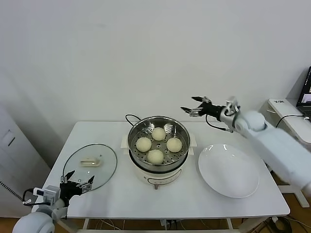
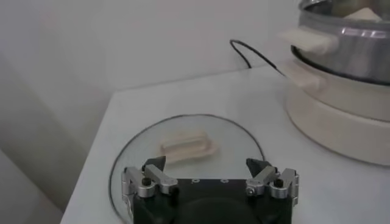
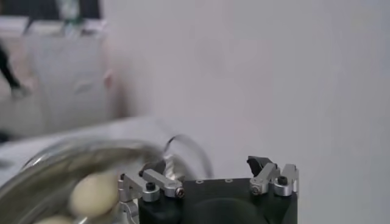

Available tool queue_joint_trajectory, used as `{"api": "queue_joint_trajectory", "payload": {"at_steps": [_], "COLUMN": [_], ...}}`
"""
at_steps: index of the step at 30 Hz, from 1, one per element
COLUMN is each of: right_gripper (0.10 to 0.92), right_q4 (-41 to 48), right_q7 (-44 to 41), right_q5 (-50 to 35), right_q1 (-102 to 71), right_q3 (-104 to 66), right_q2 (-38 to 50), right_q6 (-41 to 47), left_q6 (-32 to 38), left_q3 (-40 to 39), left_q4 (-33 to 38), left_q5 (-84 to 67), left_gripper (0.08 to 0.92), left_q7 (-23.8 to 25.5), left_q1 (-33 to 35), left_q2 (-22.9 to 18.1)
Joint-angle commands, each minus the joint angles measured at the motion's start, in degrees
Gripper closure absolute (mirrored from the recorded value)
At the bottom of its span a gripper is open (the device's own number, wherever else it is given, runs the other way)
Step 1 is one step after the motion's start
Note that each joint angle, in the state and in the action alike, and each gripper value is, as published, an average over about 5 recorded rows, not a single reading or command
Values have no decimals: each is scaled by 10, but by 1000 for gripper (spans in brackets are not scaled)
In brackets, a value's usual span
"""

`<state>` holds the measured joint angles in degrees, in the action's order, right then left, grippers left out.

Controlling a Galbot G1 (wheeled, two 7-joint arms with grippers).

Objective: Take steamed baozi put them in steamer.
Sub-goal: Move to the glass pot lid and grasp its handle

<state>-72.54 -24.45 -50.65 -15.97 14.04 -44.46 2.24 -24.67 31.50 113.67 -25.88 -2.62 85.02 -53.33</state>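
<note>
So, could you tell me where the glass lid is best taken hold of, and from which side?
Probably by the cream handle at the centre of the lid. The lid lies flat on the table, so its rim gives little to grip, while the handle stands up as a narrow bar. Come straight down, jaws across its short width; the open left tool is nearest.

4 steamed baozi in 1 steamer, frame center. 1 white plate lower right. 1 glass lid lower left. 1 white table. 2 grippers: left gripper bottom left, right gripper mid right.
</note>
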Motion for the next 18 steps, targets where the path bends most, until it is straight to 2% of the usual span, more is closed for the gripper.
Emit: {"api": "queue_joint_trajectory", "payload": {"at_steps": [1, 10, 18], "right_gripper": [203, 203, 203], "right_q4": [-91, -122, -107], "right_q7": [171, 151, 112], "right_q5": [143, 202, 232], "right_q1": [-380, -513, -548], "right_q3": [-403, -522, -544], "right_q2": [-69, -168, -203], "right_q6": [-98, -101, -116], "left_q6": [47, 110, 170], "left_q3": [-9, -15, -32], "left_q4": [-3, -23, -70], "left_q5": [80, 279, 562], "left_gripper": [177, 177, 177], "left_q7": [-2, -23, -55], "left_q1": [-2, 11, 11], "left_q2": [-2, 5, -12]}}
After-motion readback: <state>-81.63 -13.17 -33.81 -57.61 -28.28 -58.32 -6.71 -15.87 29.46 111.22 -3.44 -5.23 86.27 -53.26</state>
